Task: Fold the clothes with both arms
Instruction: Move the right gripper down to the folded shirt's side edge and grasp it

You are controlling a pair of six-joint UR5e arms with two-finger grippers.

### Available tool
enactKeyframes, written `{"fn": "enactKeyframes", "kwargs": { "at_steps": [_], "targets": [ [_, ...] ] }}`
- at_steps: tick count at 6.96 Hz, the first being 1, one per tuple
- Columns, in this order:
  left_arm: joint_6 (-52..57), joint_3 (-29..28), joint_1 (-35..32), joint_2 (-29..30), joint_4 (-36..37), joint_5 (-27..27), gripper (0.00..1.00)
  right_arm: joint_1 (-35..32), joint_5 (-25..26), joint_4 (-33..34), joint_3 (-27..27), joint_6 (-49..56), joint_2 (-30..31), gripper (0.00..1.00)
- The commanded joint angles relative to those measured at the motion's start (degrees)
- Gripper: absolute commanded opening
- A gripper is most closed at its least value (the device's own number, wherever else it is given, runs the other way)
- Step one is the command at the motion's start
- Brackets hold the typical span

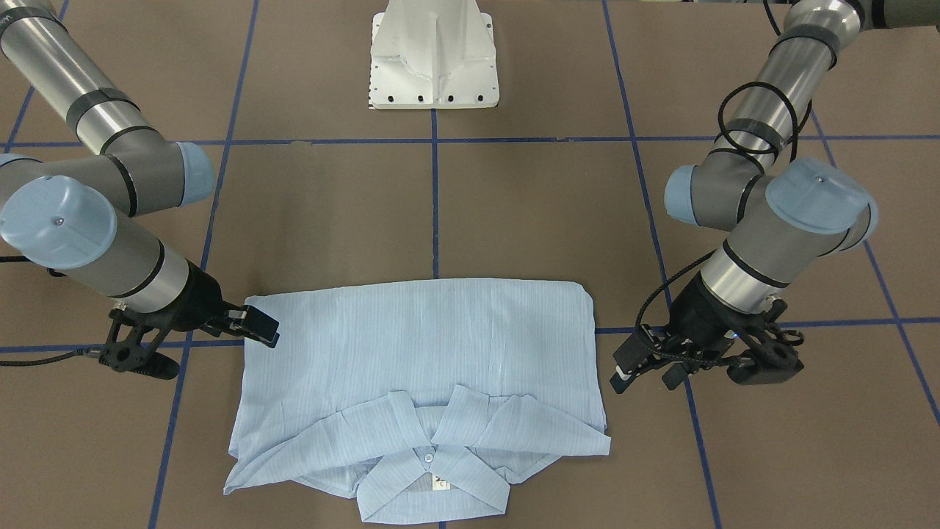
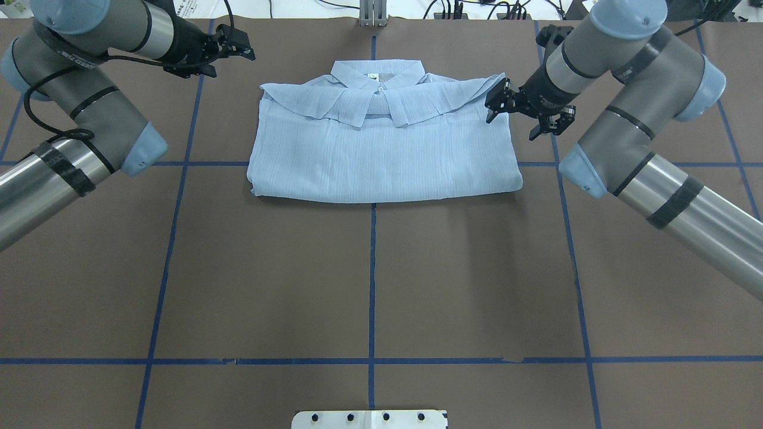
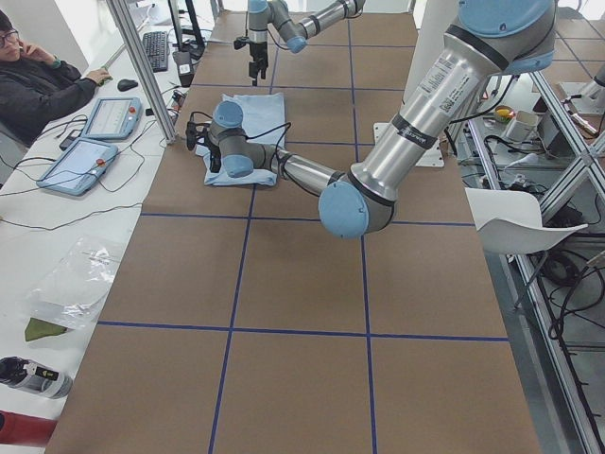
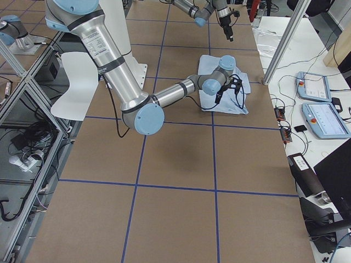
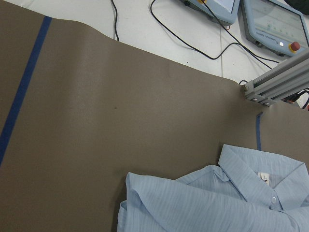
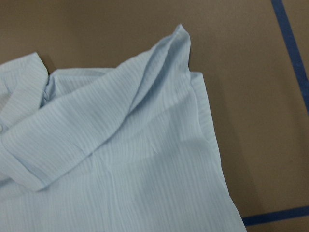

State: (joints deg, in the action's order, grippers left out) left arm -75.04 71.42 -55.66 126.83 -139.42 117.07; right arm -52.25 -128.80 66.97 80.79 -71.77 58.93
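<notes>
Since both my hands hang released and empty, left hand (image 2: pixel 243 46) clear, right hand (image 2: pixel 493 100) just beside the folded shirt (image 2: pixel 381 149) on the table (image 2: pixel 369 286), I judge a careless right sweep could snag its raised shoulder flap (image 6: pixel 159 63) and undo the fold.

shirt (image 2: pixel 381 149) between left arm (image 2: pixel 89 113), right arm (image 2: pixel 632 101)

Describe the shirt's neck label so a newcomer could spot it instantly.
On the brown, blue-taped table lies one folded light-blue shirt. Inside its pointed collar, at the edge farthest from the robot, sits the neck label: a white rectangle, unlike the round button beside it.
</notes>
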Motion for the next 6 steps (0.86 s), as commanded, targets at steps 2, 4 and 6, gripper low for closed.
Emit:
{"fn": "enactKeyframes", "kwargs": {
  "at_steps": [2,4,6],
  "targets": [
    [-1.7,1.4,0.0,-0.4,0.5,0.0,0.98,4.3,2.4,0.2,0.0,0.9,2.8,0.99],
    [-2.0,1.7,0.0,-0.6,0.5,0.0,0.96,4.3,2.4,0.1,-0.7,0.9,2.9,0.90],
    [-2.0,1.7,0.0,-1.1,0.5,0.0,0.95,4.2,2.4,0.1,-0.9,0.9,2.8,0.74]
  ]
}}
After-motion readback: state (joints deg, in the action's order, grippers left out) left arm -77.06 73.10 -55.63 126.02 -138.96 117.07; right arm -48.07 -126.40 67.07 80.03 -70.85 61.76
